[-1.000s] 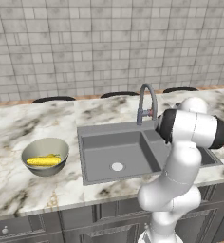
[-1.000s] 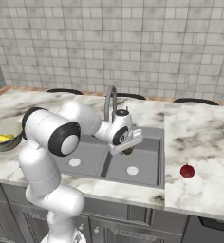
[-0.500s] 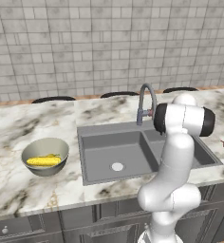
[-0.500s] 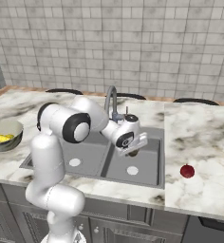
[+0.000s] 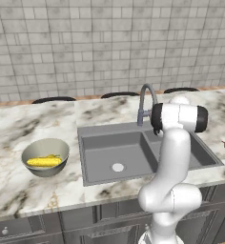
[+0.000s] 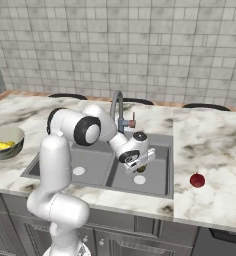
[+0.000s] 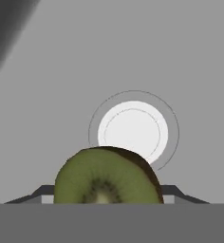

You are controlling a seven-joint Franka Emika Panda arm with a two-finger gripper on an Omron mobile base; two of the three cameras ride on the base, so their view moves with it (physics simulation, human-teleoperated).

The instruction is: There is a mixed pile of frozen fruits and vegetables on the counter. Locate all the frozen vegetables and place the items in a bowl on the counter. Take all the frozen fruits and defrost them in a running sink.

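While over the sink's [image 6: 162, 187] right basin, gripper [image 6: 140, 165] pinches kiwi half [image 7: 107, 178], cut face to hand cam, just above the round drain [image 7: 133, 131]. Sink ref: faucet [image 6: 118, 107] at back edge; bowl [image 5: 45, 156] w/ corn [image 5: 44, 162] on counter [image 6: 215, 165] to its left; red fruit [image 6: 197, 180] on counter just right of it.

A rendered domestic kitchen. A marble counter [image 5: 19, 128] with brown veining runs over grey cabinets [image 5: 62, 224] and carries a grey double-basin sink [image 5: 109, 147] with a tall curved faucet [image 5: 145, 102]. A grey tiled wall [image 5: 109, 43] backs the worktop, on which stands a bowl [image 5: 45, 156] holding a corn cob [image 5: 44, 162].
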